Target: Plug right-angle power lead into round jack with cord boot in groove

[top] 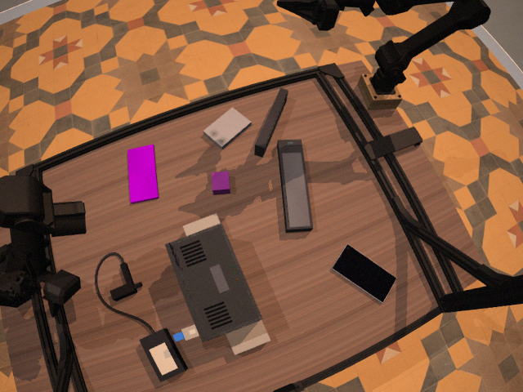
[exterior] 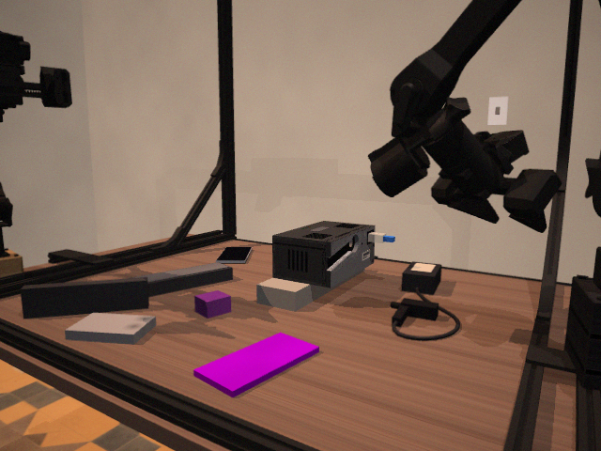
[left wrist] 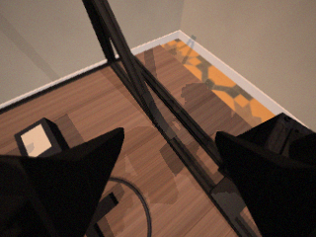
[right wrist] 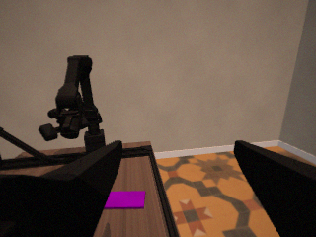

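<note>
The dark appliance (top: 213,282) rests tilted on two beige blocks in the front part of the table. In the exterior view its back face (exterior: 351,255) shows a slanted groove. The right-angle plug (top: 126,287) lies on the table beside the appliance, apart from it. Its slack cord (top: 101,273) loops round to the power brick (top: 163,354). The brick also shows in the left wrist view (left wrist: 37,140). My left gripper (exterior: 504,209) is open and empty, high above the plug and brick. My right gripper (top: 308,10) is open and empty, high beyond the far edge of the table.
A blue-tipped stick (top: 179,336) juts from the appliance near the brick. A magenta plate (top: 142,172), purple cube (top: 221,182), grey slab (top: 227,126), black bar (top: 271,121), long grey bar (top: 294,185) and black phone (top: 364,273) lie around. Black frame rails and posts edge the table.
</note>
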`<state>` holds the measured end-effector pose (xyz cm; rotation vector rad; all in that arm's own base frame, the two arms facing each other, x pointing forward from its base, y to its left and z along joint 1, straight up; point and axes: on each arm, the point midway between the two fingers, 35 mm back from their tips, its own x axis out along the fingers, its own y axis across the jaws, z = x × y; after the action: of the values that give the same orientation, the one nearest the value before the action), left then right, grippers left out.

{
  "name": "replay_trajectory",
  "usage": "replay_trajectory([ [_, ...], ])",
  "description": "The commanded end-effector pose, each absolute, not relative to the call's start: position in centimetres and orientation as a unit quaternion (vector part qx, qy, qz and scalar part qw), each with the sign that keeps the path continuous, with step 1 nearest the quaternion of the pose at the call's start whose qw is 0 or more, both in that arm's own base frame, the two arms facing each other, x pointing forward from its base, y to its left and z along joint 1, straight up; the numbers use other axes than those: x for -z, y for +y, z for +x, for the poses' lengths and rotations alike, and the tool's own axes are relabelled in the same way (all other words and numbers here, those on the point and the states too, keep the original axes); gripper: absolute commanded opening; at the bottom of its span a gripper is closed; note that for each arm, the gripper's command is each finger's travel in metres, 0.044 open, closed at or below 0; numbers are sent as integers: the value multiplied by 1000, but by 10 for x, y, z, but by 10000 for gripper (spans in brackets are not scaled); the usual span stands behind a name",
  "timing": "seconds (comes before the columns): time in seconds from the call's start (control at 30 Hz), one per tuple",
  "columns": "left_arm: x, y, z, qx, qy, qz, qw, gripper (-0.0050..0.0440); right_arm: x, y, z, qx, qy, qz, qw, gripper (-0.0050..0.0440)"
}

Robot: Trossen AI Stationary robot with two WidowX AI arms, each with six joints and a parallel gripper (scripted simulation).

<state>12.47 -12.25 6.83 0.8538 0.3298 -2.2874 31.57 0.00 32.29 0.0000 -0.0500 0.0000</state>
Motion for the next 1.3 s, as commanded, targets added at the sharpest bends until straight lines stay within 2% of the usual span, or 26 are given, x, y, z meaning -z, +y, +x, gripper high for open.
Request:
replay_trajectory([
  [0.0,-68,-122,125,876,126,327,333,400,-323,0,316,0,-25,0,1000,400],
  [0.77,-65,-122,125,872,145,328,334,400,-324,-4,314,0,-25,0,1000,400],
  [1.03,-46,-120,129,833,268,336,349,400,-333,-25,302,0,-22,-3,1000,400],
  [1.1,-46,-120,129,833,268,336,349,400,-333,-25,302,0,-22,-3,1000,400],
  [1.27,-25,-119,138,763,391,347,381,400,-343,-46,284,0,-18,-6,1000,400],
])
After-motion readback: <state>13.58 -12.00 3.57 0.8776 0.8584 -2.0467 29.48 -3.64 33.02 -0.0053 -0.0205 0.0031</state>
